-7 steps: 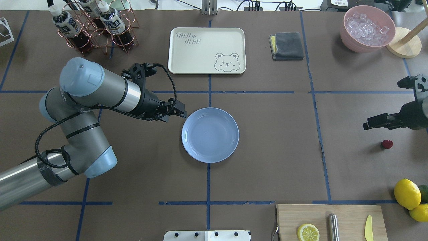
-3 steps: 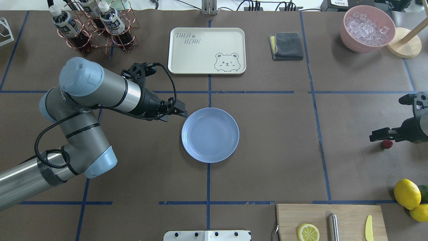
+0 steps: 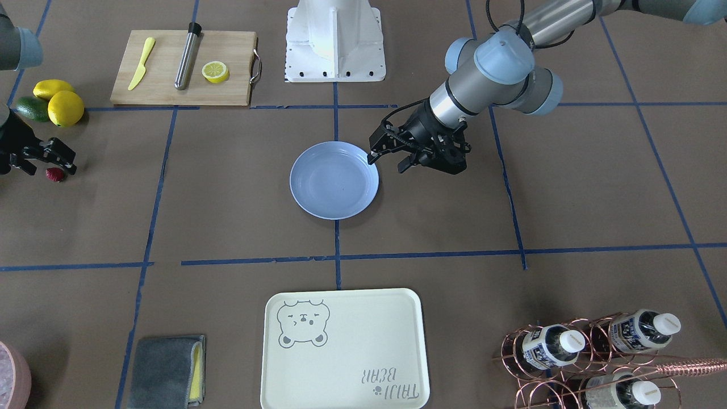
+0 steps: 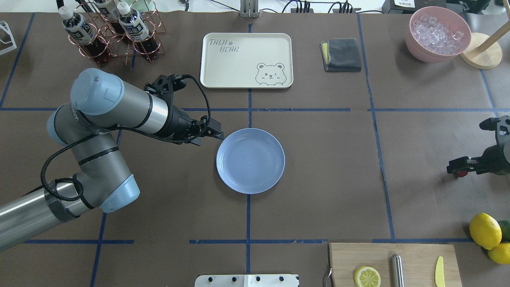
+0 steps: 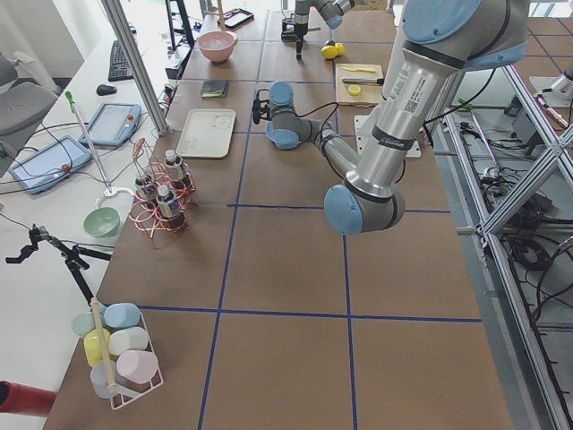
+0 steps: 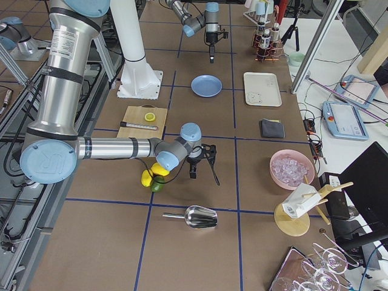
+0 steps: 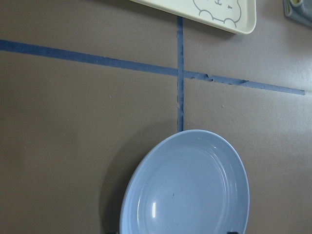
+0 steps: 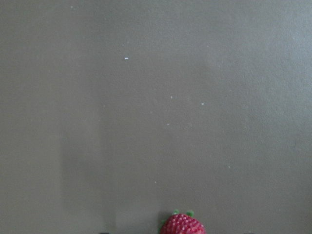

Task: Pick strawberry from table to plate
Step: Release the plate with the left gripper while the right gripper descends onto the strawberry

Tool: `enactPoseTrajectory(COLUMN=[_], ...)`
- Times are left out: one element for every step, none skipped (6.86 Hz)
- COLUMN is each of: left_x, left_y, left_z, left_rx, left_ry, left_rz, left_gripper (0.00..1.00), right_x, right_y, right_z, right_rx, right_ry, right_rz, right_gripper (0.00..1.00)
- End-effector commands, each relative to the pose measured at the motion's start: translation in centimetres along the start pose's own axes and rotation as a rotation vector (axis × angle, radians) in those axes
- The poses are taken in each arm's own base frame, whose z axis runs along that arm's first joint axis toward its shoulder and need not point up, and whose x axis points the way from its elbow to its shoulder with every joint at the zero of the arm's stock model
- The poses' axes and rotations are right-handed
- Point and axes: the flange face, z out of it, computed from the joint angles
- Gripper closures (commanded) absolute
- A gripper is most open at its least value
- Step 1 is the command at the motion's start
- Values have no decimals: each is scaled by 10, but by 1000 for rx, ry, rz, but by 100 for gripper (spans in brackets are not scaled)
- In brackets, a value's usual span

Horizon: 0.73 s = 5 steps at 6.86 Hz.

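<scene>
The strawberry lies on the brown table near its right edge, small and dark red. In the overhead view only a sliver of the strawberry shows under my right gripper. From the front, that gripper is open and low, and the strawberry sits by its fingers. The light blue plate stands empty at the table's middle. My left gripper hovers open at the plate's upper left rim, holding nothing. The left wrist view looks down on the plate.
Two lemons and an avocado lie close beside the right arm. A cutting board with a lemon half is at the near edge. The cream bear tray, a grey cloth, a pink ice bowl and a bottle rack line the far side.
My right gripper has come down and toward the robot's side until it covers most of the strawberry. The left arm and the plate have stayed put.
</scene>
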Motion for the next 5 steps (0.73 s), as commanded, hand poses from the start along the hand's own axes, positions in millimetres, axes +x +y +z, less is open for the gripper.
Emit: enactPoseTrajectory(left_x=[-1,-1,-1,-1,-1], left_y=[0,-1,-1,-1,-1], left_z=[0,-1,0,0,0], left_rx=[0,2,2,2,2], left_ry=[-1,0,-1,-1,-1], left_rz=[-4,-3,-3,-3,-3], left_gripper=[19,19,19,18,19], right_x=[3,4,5,5,5], right_y=[1,0,-1,0,0], right_z=[3,5,6,6,6], right_rx=[-2,-4,-4,-7,-7], right_ry=[8,10,13,11,11], right_rz=[3,5,6,6,6], right_gripper=[23,24,24,28,39])
